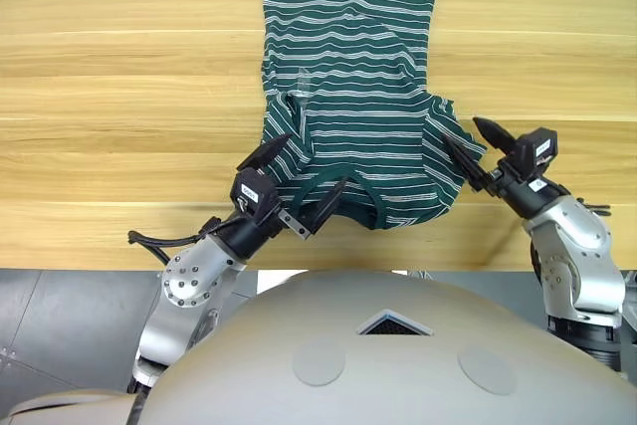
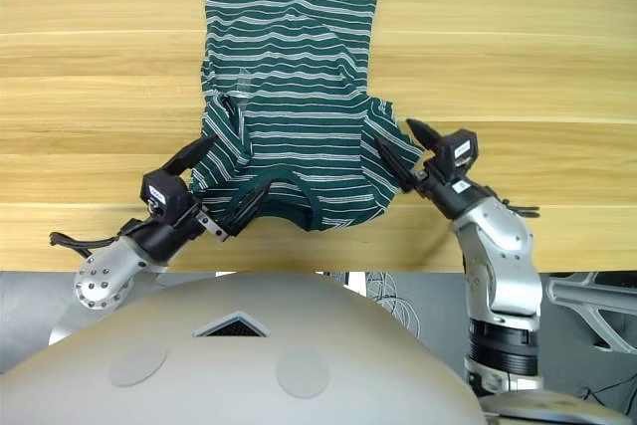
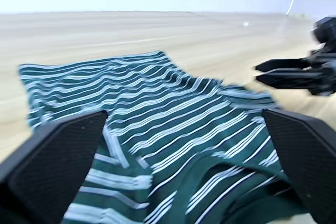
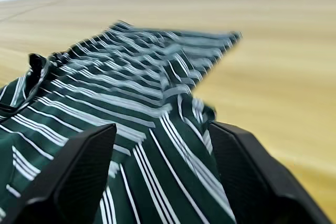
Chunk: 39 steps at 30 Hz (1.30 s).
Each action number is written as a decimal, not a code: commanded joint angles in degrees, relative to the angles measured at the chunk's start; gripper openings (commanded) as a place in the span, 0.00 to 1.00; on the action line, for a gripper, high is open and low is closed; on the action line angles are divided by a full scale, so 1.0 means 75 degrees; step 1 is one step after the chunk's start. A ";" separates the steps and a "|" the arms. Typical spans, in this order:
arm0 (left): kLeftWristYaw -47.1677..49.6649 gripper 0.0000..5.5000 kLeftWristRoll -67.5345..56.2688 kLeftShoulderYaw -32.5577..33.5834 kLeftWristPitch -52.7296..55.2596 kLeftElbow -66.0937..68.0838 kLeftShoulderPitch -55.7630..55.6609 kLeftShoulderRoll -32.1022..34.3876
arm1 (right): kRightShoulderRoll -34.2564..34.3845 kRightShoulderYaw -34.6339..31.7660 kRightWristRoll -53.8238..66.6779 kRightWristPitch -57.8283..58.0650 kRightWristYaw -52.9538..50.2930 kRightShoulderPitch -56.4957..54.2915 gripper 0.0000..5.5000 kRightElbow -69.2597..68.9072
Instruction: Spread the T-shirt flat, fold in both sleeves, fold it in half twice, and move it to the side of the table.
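Observation:
A dark green T-shirt (image 1: 348, 97) with thin white stripes lies on the wooden table (image 1: 119, 77), collar toward me, the left sleeve folded in over the body. My left gripper (image 1: 304, 174) is open over the near left part of the T-shirt (image 3: 173, 124) by the collar, with cloth showing between its fingers. At the near right edge, over the outspread right sleeve (image 1: 443, 141), my right gripper (image 1: 470, 146) is open too. In the right wrist view the striped cloth (image 4: 152, 124) runs between its two fingers (image 4: 84, 171). The right gripper (image 3: 286, 72) shows far off in the left wrist view.
Bare wood stretches to the left and right of the shirt and beyond it. The table's near edge (image 1: 90, 268) runs just under both arms, with grey floor (image 1: 60, 325) below it.

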 commanded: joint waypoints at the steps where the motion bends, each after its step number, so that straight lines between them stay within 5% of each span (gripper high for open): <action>1: 0.0153 0.98 0.0625 0.0152 -0.0476 0.1374 -0.0312 0.0132 | 0.0105 -0.0228 0.0108 0.0567 -0.0552 0.0238 0.59 -0.0053; 9: 0.0133 0.98 0.0542 0.0344 -0.1179 0.2919 -0.0397 -0.0145 | 0.0454 -0.0356 -0.0241 0.0940 -0.1751 0.0486 0.59 0.0028; 24: 0.0086 0.98 0.0638 0.0098 -0.1295 0.2876 -0.0237 -0.0213 | 0.0561 -0.0057 0.0951 0.2139 -0.1520 0.0360 0.59 -0.0157; 39: 0.0092 0.98 0.0648 -0.0038 -0.1263 0.2825 -0.0331 -0.0295 | 0.0535 0.0067 0.0081 0.1335 -0.1779 -0.0232 0.08 0.0352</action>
